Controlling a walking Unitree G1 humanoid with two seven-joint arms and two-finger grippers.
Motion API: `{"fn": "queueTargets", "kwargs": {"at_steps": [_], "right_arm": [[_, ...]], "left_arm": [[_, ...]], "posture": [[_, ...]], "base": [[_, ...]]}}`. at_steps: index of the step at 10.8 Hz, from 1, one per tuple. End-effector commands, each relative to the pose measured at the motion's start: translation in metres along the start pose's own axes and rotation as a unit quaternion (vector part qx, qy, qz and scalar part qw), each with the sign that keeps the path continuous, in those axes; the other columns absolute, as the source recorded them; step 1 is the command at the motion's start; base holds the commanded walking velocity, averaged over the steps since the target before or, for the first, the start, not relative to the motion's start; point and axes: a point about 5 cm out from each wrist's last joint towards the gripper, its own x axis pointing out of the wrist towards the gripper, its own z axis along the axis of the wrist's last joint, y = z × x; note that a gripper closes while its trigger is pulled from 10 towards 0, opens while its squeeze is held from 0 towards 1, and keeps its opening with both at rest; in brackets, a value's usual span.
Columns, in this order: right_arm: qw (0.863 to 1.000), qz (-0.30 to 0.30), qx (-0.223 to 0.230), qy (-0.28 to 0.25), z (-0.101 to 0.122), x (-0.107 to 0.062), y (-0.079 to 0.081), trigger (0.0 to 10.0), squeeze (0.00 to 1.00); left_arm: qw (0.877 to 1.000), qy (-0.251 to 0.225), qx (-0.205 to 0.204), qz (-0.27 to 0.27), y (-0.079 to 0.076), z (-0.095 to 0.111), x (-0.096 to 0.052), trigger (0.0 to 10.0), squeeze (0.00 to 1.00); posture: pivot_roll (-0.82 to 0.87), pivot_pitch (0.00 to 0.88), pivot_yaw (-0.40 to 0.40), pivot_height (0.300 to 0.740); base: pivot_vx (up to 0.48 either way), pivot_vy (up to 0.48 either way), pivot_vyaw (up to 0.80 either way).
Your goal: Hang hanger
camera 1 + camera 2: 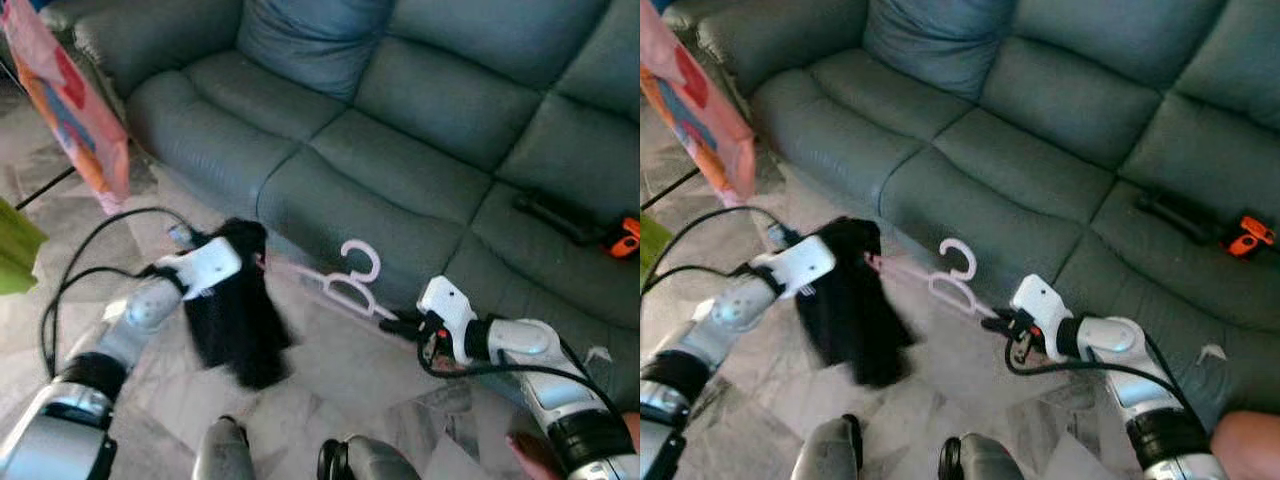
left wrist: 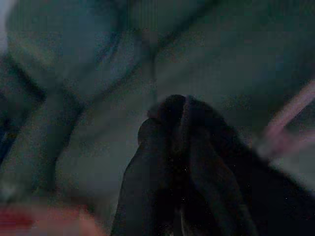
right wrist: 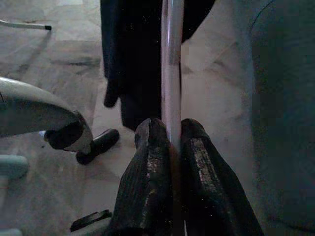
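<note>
- The right gripper [image 3: 170,142] is clamped on one end of the pink hanger [image 1: 345,285], held out low over the tiled floor [image 1: 330,370].
- The left gripper [image 1: 235,250] pinches the black garment [image 1: 240,320] hanging beside the hanger's far end (its fingers look closed on cloth).
- The hanger is in carry; next it likely needs pushing into the garment, hook upward.
- The grey sofa [image 1: 420,110] lies beyond.
</note>
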Motion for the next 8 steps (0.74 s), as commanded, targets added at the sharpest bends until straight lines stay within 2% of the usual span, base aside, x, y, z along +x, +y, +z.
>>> {"fn": "queueTargets", "kwargs": {"at_steps": [1, 2, 3, 5, 6, 7, 8], "right_arm": [[1.000, 0.002, 0.000, -0.001, 0.002, 0.000, 0.000, 10.0, 0.00], [1.000, 0.006, 0.003, -0.006, 0.004, 0.001, 0.002, 10.0, 0.00], [1.000, 0.016, -0.001, -0.007, 0.010, -0.002, 0.003, 10.0, 0.00], [0.998, 0.050, -0.027, 0.015, 0.013, -0.016, 0.005, 10.0, 0.00], [0.996, 0.071, -0.028, 0.034, 0.010, -0.025, 0.008, 10.0, 0.00], [0.994, 0.094, -0.020, 0.057, 0.005, -0.034, 0.012, 10.0, 0.00], [0.989, 0.107, -0.019, 0.096, -0.006, -0.044, 0.013, 10.0, 0.00]], "left_arm": [[0.998, -0.062, 0.000, 0.002, 0.004, 0.019, 0.004, 10.0, 0.00], [0.997, -0.077, 0.005, -0.029, -0.005, 0.021, 0.002, 10.0, 0.00], [0.996, -0.064, 0.022, -0.055, -0.015, 0.013, -0.003, 10.0, 0.00], [0.997, 0.023, 0.066, -0.027, -0.004, -0.012, -0.006, 10.0, 0.00], [0.996, 0.064, 0.066, 0.013, 0.006, -0.022, -0.008, 10.0, 0.00], [0.993, 0.083, 0.069, 0.041, 0.013, -0.026, -0.009, 10.0, 0.00], [0.994, 0.077, 0.066, 0.050, 0.016, -0.025, -0.008, 10.0, 0.00]], "posture": [[0.02, 0.156, -0.058, 0.740], [0.02, 0.156, -0.058, 0.740], [0.02, 0.156, -0.056, 0.740], [0.01, 0.155, -0.061, 0.740], [0.00, 0.155, -0.060, 0.740], [0.00, 0.154, -0.061, 0.740], [0.00, 0.154, -0.062, 0.740]], "base": [[0.000, 0.000, 0.00], [0.000, 0.000, 0.00], [0.000, 0.000, 0.00], [0.000, 0.000, 0.00], [0.000, 0.000, 0.00], [0.000, 0.000, 0.00], [0.000, 0.000, 0.00]]}}
